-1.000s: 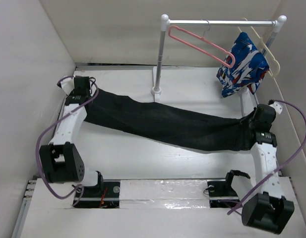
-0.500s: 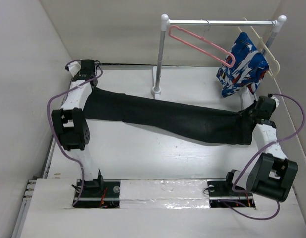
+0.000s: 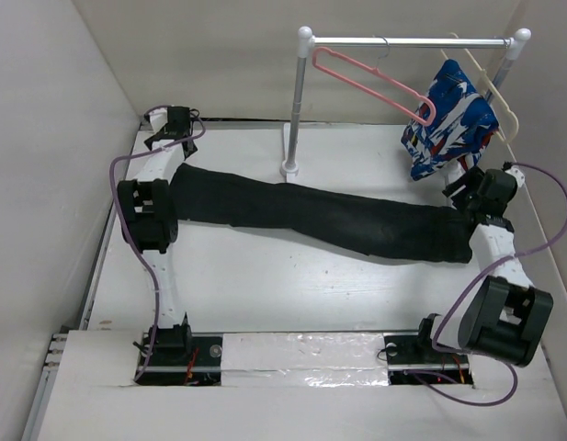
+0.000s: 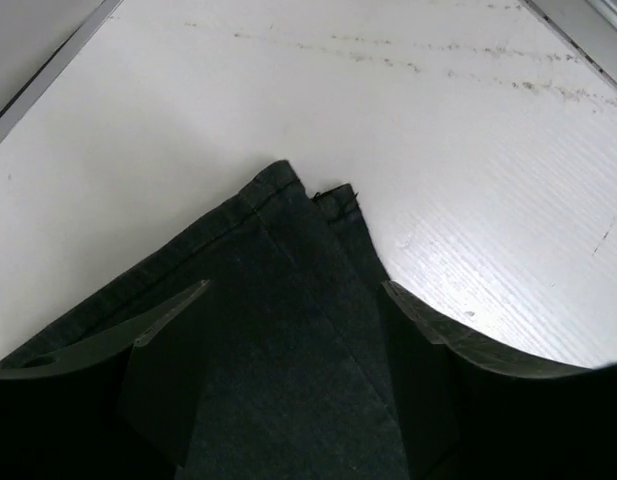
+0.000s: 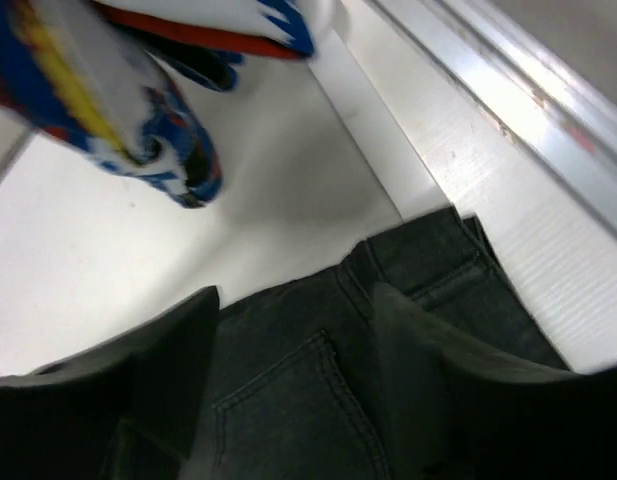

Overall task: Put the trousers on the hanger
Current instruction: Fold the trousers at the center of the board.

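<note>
**A:** Starting at the near edge, what sits beyond the 2 arm bases (image 3: 173,347)?

**B:** Bare white table (image 3: 265,294), then the trousers (image 3: 320,219). They lie flat in 1 long black band across the table, from the far left corner to the right side. They are not on anything but the tabletop and, at the waist end, a white foot bar of the rail.

**A:** And the left gripper (image 4: 295,288)?

**B:** It hangs over the left end of the trousers with its jaws spread. The wrist view shows the dark fabric between its fingers (image 4: 158,340), and nothing is pinched. A hem corner (image 4: 288,180) rests on the table just ahead of it.

**A:** The right gripper (image 5: 295,292)?

**B:** It is also spread wide, over the waist end. A waistband and a back pocket (image 5: 288,400) show between its fingers (image 5: 158,350), and it grips nothing.

**A:** Further back?

**B:** The post foot (image 3: 289,168) of the rail (image 3: 407,41) stands just beyond the far edge of the trousers. The hanger (image 3: 370,78), pink and bare, hangs by its hook from that rail, well apart from the trousers. To its right, 1 cream hanger (image 3: 499,101) carries a blue, white and red patterned garment (image 3: 448,119), which hangs near the right gripper.
</note>
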You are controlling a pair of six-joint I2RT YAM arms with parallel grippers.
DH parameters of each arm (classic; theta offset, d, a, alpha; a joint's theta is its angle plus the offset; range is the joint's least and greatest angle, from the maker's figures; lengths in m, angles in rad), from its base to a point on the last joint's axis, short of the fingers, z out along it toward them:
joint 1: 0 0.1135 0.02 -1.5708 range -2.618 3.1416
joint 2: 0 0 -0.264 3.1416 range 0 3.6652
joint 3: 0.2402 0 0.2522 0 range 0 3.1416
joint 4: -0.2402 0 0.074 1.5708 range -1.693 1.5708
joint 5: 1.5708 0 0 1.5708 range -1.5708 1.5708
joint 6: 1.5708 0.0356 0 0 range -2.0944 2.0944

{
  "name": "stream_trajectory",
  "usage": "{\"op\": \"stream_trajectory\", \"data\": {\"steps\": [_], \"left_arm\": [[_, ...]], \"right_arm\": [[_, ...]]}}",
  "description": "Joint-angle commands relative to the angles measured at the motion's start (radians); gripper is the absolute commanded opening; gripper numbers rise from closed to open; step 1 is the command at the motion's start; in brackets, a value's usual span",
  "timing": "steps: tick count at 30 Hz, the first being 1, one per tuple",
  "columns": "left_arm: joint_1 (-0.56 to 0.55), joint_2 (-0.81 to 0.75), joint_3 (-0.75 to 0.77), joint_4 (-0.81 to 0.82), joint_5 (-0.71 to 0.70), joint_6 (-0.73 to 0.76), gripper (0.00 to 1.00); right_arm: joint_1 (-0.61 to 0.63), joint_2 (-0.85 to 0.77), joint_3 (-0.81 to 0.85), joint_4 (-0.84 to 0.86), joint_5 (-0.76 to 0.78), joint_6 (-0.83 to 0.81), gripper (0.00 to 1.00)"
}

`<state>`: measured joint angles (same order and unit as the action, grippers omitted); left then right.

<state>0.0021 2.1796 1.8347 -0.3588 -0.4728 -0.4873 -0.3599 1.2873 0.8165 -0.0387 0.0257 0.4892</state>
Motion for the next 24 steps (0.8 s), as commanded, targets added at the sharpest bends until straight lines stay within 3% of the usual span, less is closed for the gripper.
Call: {"op": "stream_trajectory", "data": {"steps": [1,2,8,10,12,16,17,18,20,22,24], "left_arm": [[0.007,-0.145,-0.069,0.05,0.013,0.009,0.63],[0.007,-0.196,-0.127,0.061,0.014,-0.008,0.63],[0.018,-0.408,-0.444,0.129,0.107,-0.094,0.62],[0.056,-0.469,-0.514,0.132,0.158,-0.128,0.61],[0.067,-0.486,-0.587,0.121,0.189,-0.135,0.62],[0.076,-0.462,-0.603,0.022,0.168,-0.168,0.69],[0.076,-0.458,-0.614,-0.001,0.169,-0.175,0.7],[0.085,-0.458,-0.626,-0.003,0.175,-0.186,0.71],[0.111,-0.468,-0.672,0.01,0.201,-0.201,0.71],[0.143,-0.484,-0.71,0.033,0.241,-0.221,0.72],[0.185,-0.491,-0.762,0.073,0.292,-0.235,0.73]], "right_arm": [[0.007,-0.104,-0.037,0.103,-0.018,-0.011,0.77],[0.021,-0.156,-0.056,0.099,-0.053,-0.014,0.82],[0.052,-0.405,-0.287,0.122,-0.156,-0.024,0.81],[0.052,-0.511,-0.344,0.134,-0.205,-0.027,0.37],[0.052,-0.612,-0.402,0.108,-0.263,-0.034,0.0],[0.052,-0.742,-0.461,0.042,-0.339,-0.063,0.0],[0.052,-0.764,-0.471,0.024,-0.354,-0.067,0.05],[0.052,-0.779,-0.484,-0.005,-0.36,-0.07,0.2],[0.052,-0.806,-0.525,-0.012,-0.398,-0.077,0.38],[0.052,-0.806,-0.542,-0.03,-0.417,-0.093,0.54],[0.052,-0.809,-0.545,-0.067,-0.449,-0.127,0.61]]}}
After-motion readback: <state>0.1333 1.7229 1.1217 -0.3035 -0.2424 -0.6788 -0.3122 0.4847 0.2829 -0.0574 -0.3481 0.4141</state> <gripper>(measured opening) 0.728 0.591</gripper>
